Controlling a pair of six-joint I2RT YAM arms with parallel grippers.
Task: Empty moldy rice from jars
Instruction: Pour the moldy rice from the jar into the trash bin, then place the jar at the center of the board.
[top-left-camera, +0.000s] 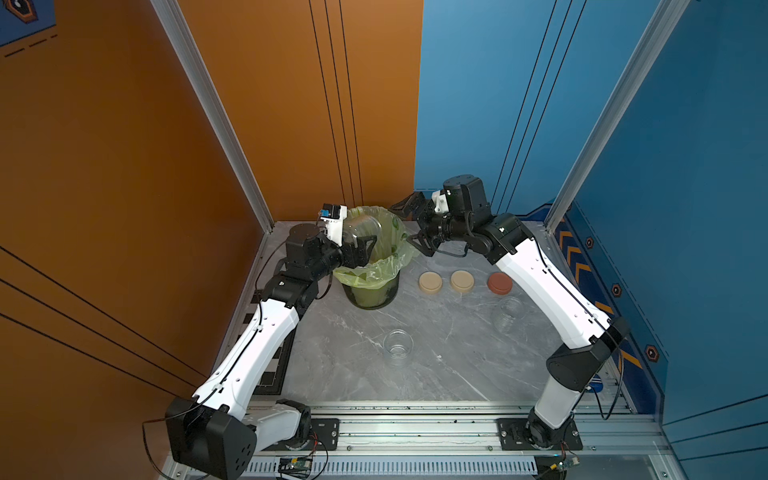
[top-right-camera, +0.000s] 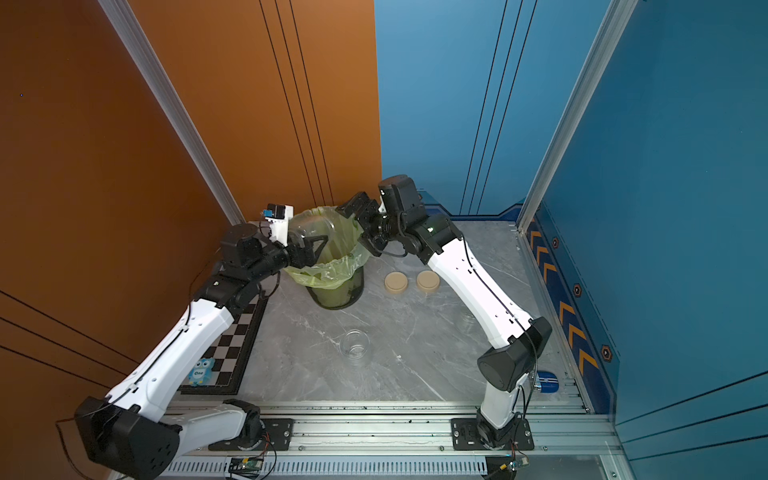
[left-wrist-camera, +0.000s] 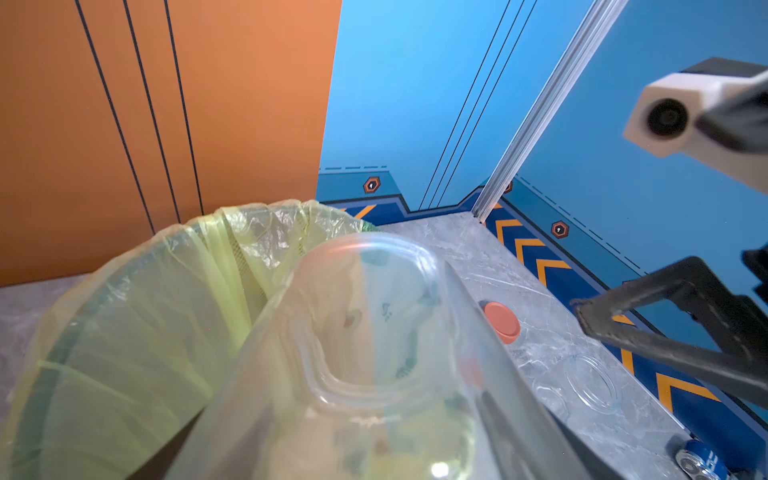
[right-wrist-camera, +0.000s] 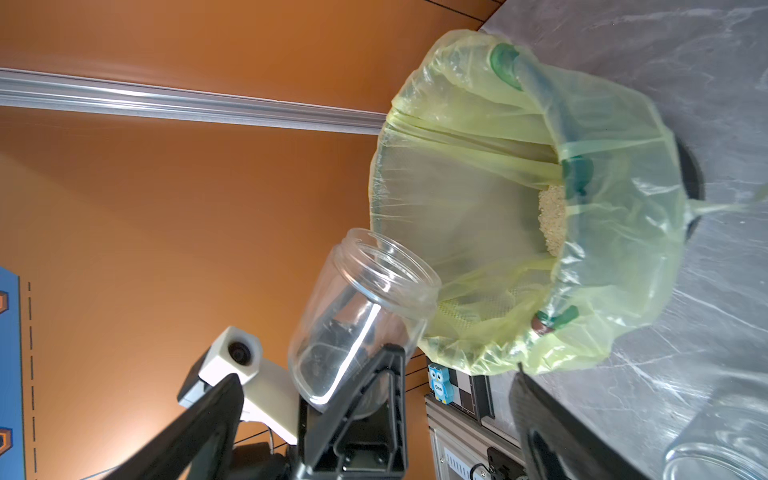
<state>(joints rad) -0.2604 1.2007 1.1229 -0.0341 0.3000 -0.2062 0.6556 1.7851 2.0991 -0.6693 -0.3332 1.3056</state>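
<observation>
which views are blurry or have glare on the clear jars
Left wrist view: the held jar fills the foreground, out of focus. Right wrist view: it is sharp, with a white glare streak along its wall. In both top views: the front empty jar nearly fades into the marble table.

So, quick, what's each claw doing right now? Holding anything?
Left claw: closed on a clear jar, tipped over the bin.
Right claw: open, holding nothing.
</observation>
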